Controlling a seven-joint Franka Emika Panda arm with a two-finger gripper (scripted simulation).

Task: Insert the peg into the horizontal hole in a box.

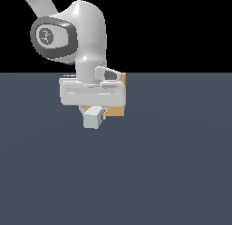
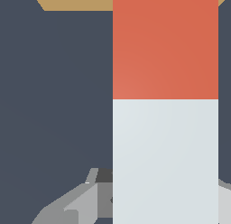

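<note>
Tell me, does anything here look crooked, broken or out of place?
Nothing stands out. The gripper holds the peg squarely, its orange-red end pointing toward the tan box. The box sits mostly hidden behind the arm in the exterior view, and the hole is not visible.

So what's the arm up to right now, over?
Fingers shut on the peg, over. Peg's orange-red end points at the tan box, hole hidden by the arm. Nothing seen between peg and box.
</note>
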